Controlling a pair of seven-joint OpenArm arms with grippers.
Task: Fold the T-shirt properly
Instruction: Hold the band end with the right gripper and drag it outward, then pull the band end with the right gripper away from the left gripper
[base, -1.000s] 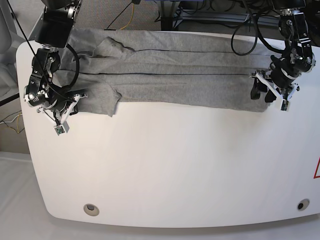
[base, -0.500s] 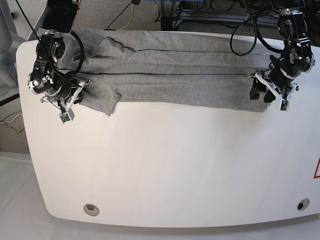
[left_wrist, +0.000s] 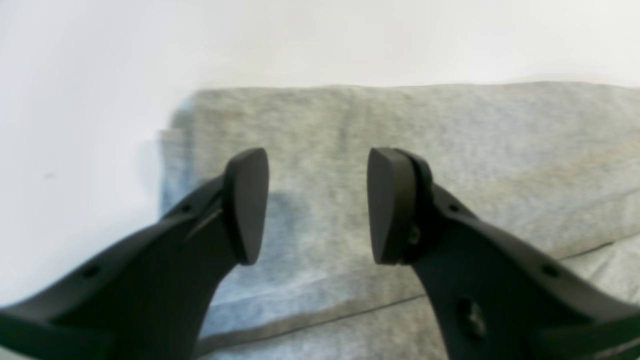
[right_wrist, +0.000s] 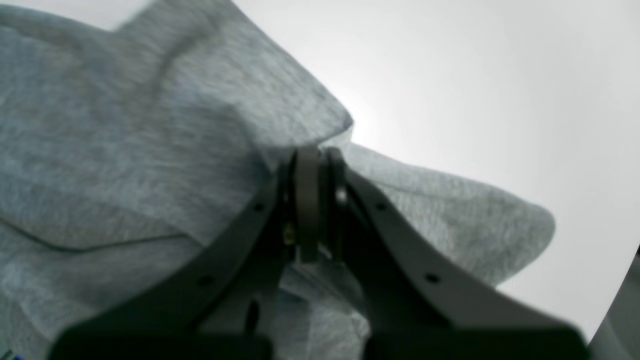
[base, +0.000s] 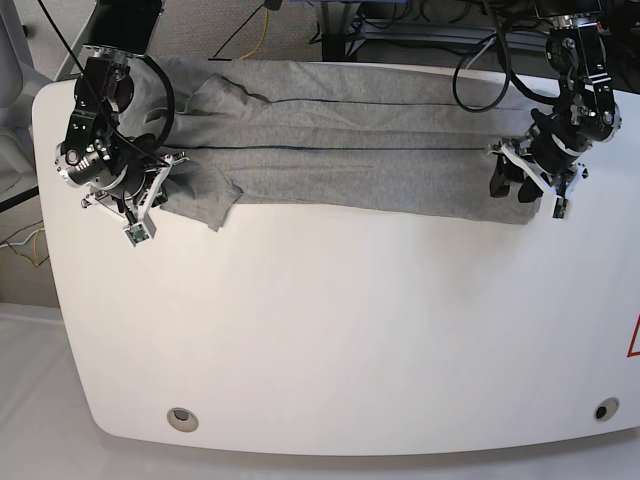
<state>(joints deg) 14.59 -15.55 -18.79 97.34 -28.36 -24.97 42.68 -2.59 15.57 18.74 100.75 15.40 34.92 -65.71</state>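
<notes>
The heather-grey T-shirt (base: 350, 160) lies folded into a long band across the back of the white table (base: 350, 330), plain side up. At its left end my right gripper (base: 172, 168) is shut on a bunched fold of the cloth, and the pinch shows close up in the right wrist view (right_wrist: 315, 160). That pinched part of the T-shirt (right_wrist: 150, 140) drapes away from the closed tips. At the right end my left gripper (base: 508, 182) hovers open over the shirt's end. In the left wrist view its fingers (left_wrist: 245, 205) stand apart with nothing between them above the T-shirt (left_wrist: 450, 140).
Two round holes (base: 181, 418) (base: 605, 409) sit near the table's front edge. Cables (base: 250, 30) run over the floor behind the table. A red mark (base: 634, 335) shows at the right edge. The table's left rim curves just beside my right arm.
My right gripper has moved back and slightly right with the pinched cloth, drawing the shirt's left end in. My left gripper has shifted a little back and left, still open.
</notes>
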